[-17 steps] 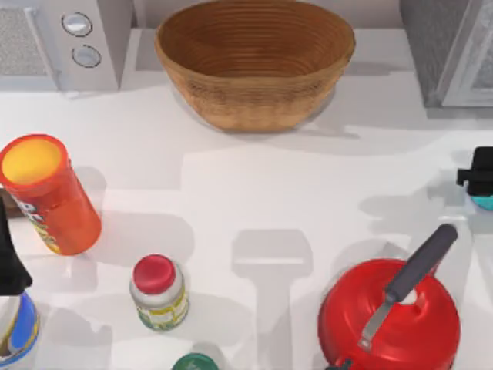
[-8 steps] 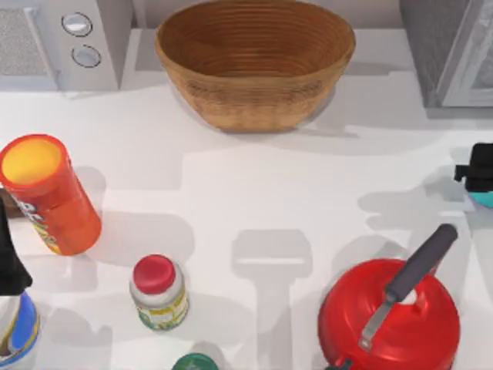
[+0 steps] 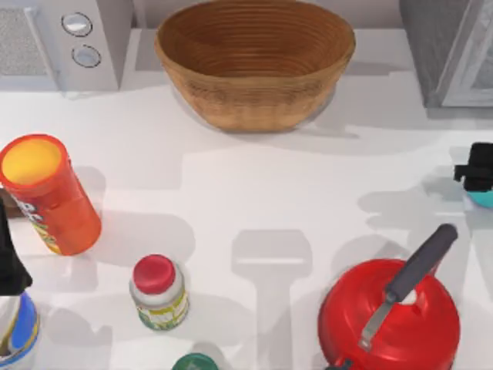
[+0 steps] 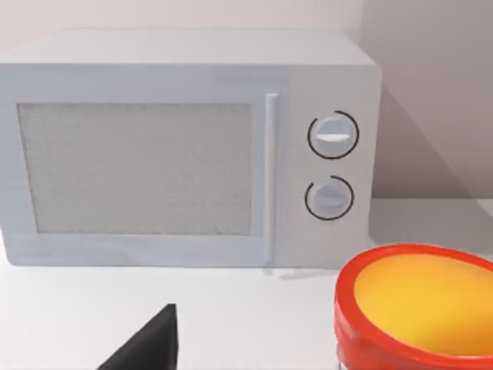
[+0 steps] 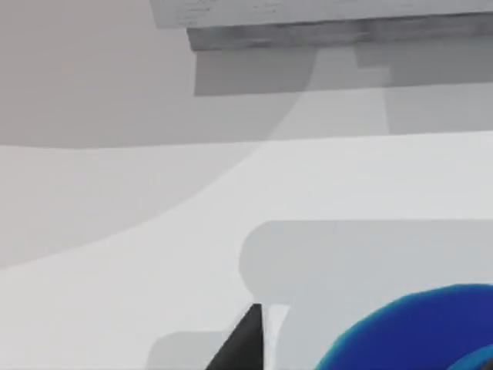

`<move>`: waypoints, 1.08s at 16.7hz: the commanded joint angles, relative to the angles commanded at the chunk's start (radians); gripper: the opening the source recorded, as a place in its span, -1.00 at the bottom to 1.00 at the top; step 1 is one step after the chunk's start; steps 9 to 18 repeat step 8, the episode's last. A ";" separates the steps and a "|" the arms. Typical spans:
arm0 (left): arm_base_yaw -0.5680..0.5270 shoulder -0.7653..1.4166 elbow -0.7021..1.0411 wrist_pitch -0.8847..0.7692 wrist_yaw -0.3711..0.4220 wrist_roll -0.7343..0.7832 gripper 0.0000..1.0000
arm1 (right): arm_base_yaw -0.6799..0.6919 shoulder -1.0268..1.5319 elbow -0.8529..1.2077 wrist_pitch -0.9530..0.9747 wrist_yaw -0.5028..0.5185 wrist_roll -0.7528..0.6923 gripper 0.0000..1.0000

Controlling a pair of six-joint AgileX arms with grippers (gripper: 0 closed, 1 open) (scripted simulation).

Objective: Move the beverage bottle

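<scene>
Two hands found at opposite edges of the worktop (image 3: 231, 193); could not tell for either whether open, closed or gripping. Nearest, along the front: noted a red kettle (image 3: 389, 316) at the right, a red-capped jar (image 3: 158, 293) left of centre, and a green lid (image 3: 194, 362) cut by the front edge. Placed the left hand (image 3: 8, 266) at the left edge, near the orange canister (image 3: 46, 193); judged it parked, well apart from the task's thing. Further back, at the right edge, found the beverage bottle (image 3: 484, 199) on the worktop directly under the right hand (image 3: 479, 166); judged that hand set over the cap so as to take the bottle from above and lift it clear of the kettle's handle. Farthest back, saw a woven basket (image 3: 254, 62) in the centre and a microwave (image 3: 62, 38) at the left. From above, got a mere teal sliver of the bottle; from the right wrist, gained its dark blue shoulder (image 5: 416, 331) close by. From the left wrist, gained the microwave's door (image 4: 135, 169) face-on, foreshortened from above
</scene>
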 joint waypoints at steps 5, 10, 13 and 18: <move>0.000 0.000 0.000 0.000 0.000 0.000 1.00 | 0.000 0.000 0.000 0.000 0.000 0.000 1.00; 0.000 0.000 0.000 0.000 0.000 0.000 1.00 | 0.000 0.000 0.000 0.000 0.000 0.000 1.00; 0.000 0.000 0.000 0.000 0.000 0.000 1.00 | 0.000 0.000 0.000 0.000 0.000 0.000 1.00; 0.000 0.000 0.000 0.000 0.000 0.000 1.00 | 0.000 0.000 0.000 0.000 0.000 0.000 1.00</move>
